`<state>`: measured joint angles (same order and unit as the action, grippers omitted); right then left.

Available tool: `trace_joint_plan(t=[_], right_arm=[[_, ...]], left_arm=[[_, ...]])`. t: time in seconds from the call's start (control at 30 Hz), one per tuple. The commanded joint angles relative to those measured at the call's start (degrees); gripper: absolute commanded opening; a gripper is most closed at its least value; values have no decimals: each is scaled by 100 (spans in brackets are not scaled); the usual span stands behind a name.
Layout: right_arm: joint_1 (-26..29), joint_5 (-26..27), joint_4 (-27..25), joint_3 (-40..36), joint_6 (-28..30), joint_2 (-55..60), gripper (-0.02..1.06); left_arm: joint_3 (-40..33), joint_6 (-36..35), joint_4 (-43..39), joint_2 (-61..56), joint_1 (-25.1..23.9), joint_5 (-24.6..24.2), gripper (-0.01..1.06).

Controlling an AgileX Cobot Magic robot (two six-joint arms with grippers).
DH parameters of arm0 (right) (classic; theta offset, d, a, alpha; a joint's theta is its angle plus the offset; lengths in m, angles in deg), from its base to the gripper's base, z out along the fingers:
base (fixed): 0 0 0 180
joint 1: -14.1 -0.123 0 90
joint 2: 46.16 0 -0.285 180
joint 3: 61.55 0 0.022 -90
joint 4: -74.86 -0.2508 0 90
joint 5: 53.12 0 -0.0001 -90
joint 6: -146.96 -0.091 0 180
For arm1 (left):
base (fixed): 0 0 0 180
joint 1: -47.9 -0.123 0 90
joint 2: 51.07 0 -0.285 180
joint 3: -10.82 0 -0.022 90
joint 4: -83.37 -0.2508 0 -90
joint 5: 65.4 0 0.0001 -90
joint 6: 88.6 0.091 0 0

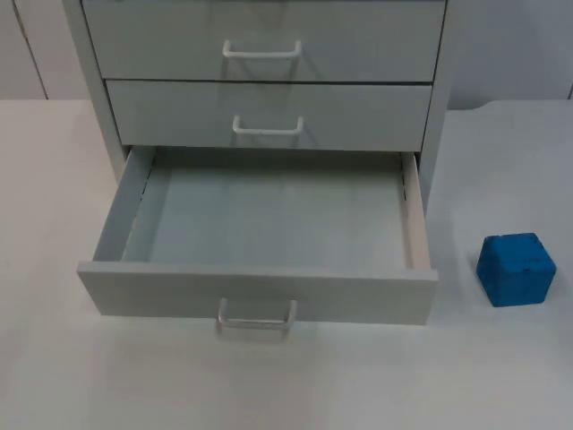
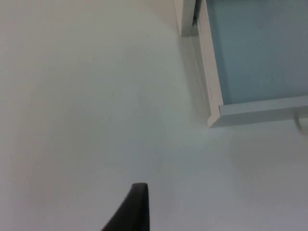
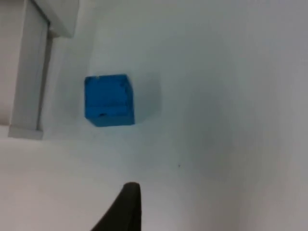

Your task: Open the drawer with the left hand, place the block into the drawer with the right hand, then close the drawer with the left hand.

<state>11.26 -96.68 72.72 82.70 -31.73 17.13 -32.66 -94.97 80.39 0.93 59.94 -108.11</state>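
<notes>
Drawer [image 1: 269, 296] at the bottom of the cabinet [image 1: 97, 98] stands pulled fully out, its front panel well forward of the frame and its grey floor bare. Its white handle [image 1: 257, 320] sits at the middle of the front panel, facing the near edge of the table [image 1: 63, 385]. The two drawers above it are shut, each with a white handle of the same kind.

The block [image 1: 516, 269], a blue cube, rests on the table to the right of the open drawer, clear of its right front corner and not touching it. It sits flat on one face, turned slightly out of line with the drawer's front.

The left gripper [image 2: 134, 209] hangs above bare table on the left of the cabinet, with the drawer's left front corner and a strip of its floor ahead of it. Whether this claw is wide or narrow cannot be told; it holds nothing that can be seen.

The right gripper [image 3: 126, 207] hangs above the table on the block's side, with the block ahead of it and the drawer's right end just beyond. The state of this claw cannot be told either, and it is well apart from the block.
</notes>
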Motion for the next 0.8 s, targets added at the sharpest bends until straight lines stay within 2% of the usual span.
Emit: trace_joint_plan(t=[0.0,0.13,0.23,0.37,0.47,0.5,0.53,0.6,0.77], right_arm=[[28,-25,-227,-1,239,172,104],[28,-49,-282,13,261,816,104],[-13,-8,-531,138,286,1548,104],[-385,-129,-326,406,256,2184,102],[-918,613,82,476,-339,2647,100],[-918,613,82,476,-339,2647,100],[-1178,1054,308,476,-653,2885,100],[-1408,1479,615,476,-1011,3201,100],[-1630,2354,1320,476,-1854,3858,99]], left_arm=[[-33,15,-78,-34,-15,-26,105],[-33,15,-93,-34,-15,-26,105],[-33,-8,-63,-34,-15,-26,105],[-33,-8,8,-34,-15,-26,105],[-33,-8,58,-34,-15,4,105],[-33,-8,58,-34,-15,4,105],[-33,-8,58,-34,-15,4,105],[-33,-8,58,-34,-15,4,105],[-33,-8,58,-34,-15,4,105]])
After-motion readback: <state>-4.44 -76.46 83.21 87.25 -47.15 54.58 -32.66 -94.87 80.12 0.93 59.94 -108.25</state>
